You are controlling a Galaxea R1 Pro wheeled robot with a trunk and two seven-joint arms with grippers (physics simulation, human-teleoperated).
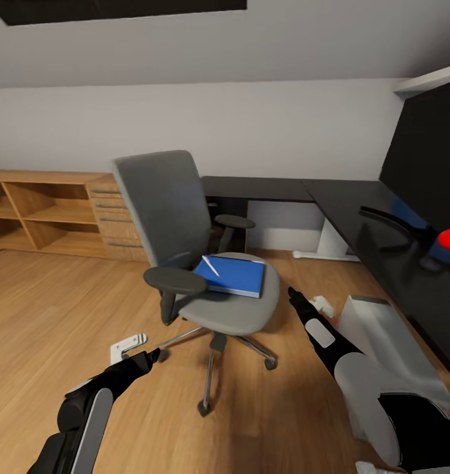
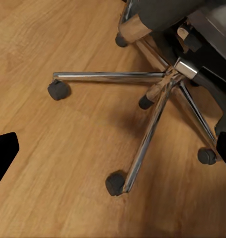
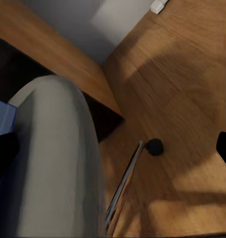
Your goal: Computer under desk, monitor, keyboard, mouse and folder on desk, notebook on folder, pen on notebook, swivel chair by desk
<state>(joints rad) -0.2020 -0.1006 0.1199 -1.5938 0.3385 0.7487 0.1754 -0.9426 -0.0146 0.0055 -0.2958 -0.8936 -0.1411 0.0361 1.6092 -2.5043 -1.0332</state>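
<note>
The swivel chair (image 1: pixel 185 250) stands on the wood floor, a little way from the desk (image 1: pixel 356 210). On its grey seat lies the blue folder (image 1: pixel 232 275) with the white pen (image 1: pixel 210 264) on top. The monitor (image 1: pixel 425 158) stands on the desk at the right, and the pale computer (image 1: pixel 383 329) sits on the floor by the desk's edge. My left gripper (image 1: pixel 152 355) is open, low beside the chair's chrome base (image 2: pixel 157 99). My right gripper (image 1: pixel 295 294) is open next to the seat's rim (image 3: pixel 58 163). Keyboard, mouse and notebook are out of view.
A light-wood shelf and drawer chest (image 1: pixel 66 210) line the back wall at the left. Two small white parts of my own arms are in view, one (image 1: pixel 128 345) near my left gripper and one (image 1: pixel 323 305) near my right. Open floor stretches to the left.
</note>
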